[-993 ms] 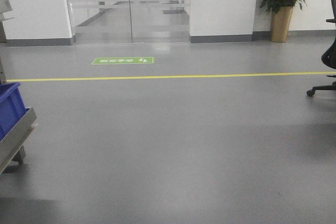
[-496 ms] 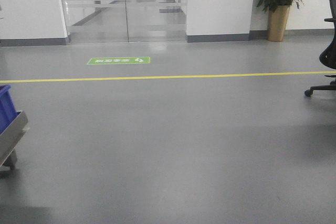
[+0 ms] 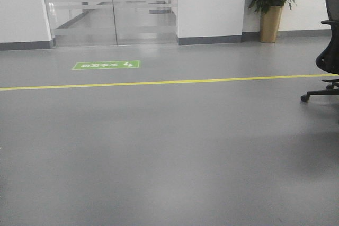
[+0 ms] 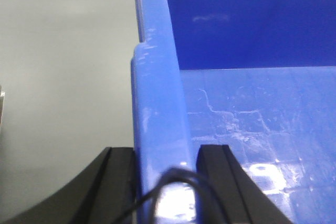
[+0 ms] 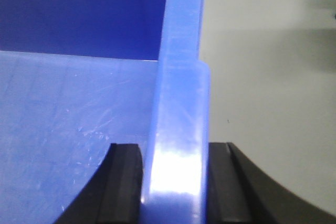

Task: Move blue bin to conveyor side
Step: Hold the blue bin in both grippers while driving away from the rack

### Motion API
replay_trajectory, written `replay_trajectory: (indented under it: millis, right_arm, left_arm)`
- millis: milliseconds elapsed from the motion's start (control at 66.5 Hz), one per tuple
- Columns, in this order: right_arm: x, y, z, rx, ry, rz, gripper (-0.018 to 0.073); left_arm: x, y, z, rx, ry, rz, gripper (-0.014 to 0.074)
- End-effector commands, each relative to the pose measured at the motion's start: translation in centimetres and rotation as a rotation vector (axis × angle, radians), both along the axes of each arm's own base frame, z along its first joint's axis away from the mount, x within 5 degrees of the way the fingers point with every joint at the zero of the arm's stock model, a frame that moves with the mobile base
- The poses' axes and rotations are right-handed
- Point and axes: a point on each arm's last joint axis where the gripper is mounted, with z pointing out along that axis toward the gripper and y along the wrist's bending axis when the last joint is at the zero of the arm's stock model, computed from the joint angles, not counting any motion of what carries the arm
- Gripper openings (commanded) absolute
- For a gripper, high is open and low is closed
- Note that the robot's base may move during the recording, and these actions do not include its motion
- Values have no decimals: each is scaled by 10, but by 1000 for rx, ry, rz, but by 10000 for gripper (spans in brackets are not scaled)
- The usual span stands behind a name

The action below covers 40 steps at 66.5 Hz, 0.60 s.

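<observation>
The blue bin (image 4: 252,114) fills the left wrist view, with its glossy inner floor and dark far wall showing. My left gripper (image 4: 167,153) is shut on the bin's left wall rim, one black finger (image 4: 119,174) outside and one inside. In the right wrist view the blue bin (image 5: 68,119) shows again, and my right gripper (image 5: 175,150) is shut on its right wall rim, a finger (image 5: 126,177) inside. Grey floor lies beneath both walls. The conveyor is out of view. Neither gripper shows in the front view.
Ahead lies open grey floor crossed by a yellow line (image 3: 159,82), with a green floor sign (image 3: 106,65) beyond it. Glass doors (image 3: 111,14) and a white wall stand at the back. A potted plant (image 3: 271,9) and a black office chair (image 3: 326,46) are at the right.
The front view has swung right: the doors, sign, plant and chair all shifted left. A blue crate on a metal frame at the left edge slid out of the view.
</observation>
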Motion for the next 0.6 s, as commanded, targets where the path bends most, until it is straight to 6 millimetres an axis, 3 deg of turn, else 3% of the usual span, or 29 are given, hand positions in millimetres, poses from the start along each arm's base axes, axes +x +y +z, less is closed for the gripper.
replay_trajectory:
  millis: [0, 587]
  right_arm:
    - [-3, -8, 17, -40, -151, -19, -73]
    - [-3, -8, 17, -40, -151, -19, -73]
  left_arm:
    - [-6, 2, 17, 33, -136, 7, 4]
    - [-6, 2, 17, 33, -136, 7, 4]
